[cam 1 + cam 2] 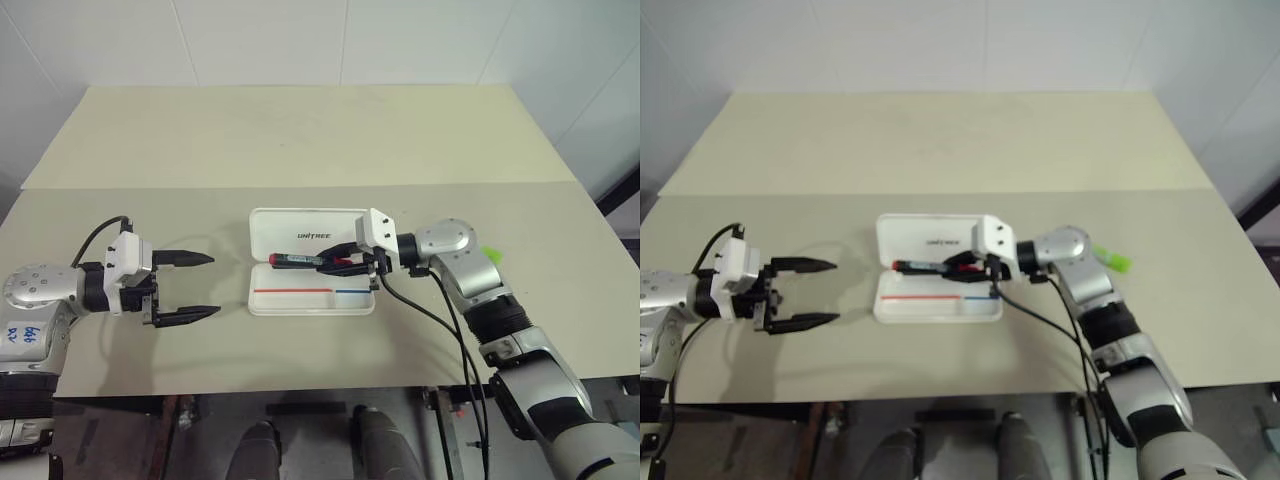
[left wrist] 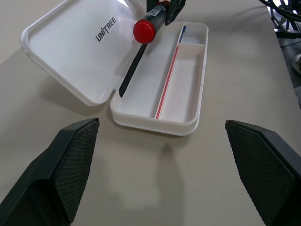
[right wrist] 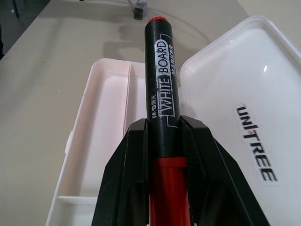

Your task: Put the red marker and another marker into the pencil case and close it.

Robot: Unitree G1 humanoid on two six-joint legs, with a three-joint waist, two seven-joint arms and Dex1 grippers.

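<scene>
**Kid:** While the red marker [image 1: 305, 261] hangs over the case [image 1: 312, 289], who is holding it?

**Helper:** The right end effector [image 1: 340, 262] is. Its two black fingers [image 3: 129, 183] are squeezed tight on the marker, one on each side. The marker sticks out past the fingers, lying almost flat, just above the back edge of the tray. In the right wrist view you can read "WHITE BOARD MARKER" on its black part.

**Kid:** Is the case open?

**Helper:** Yes. The lid [image 1: 300, 232] is tipped back, with "UNITREE" on its inside. The tray in front has a red stripe [image 1: 292, 291] and a blue stripe [image 1: 354, 291] in it. The case sits on the desk [image 1: 300, 140], near the middle.

**Kid:** Where is the green marker [image 1: 1111, 259]?

**Helper:** It lies on the desk behind the right arm, well away from the case.

**Kid:** And the other end effector?

**Helper:** The left end effector [image 1: 197, 286] is near the left side of the case, not touching it. Its fingers [image 2: 63, 169] are spread wide apart and hold nothing. They point at the case.
</scene>
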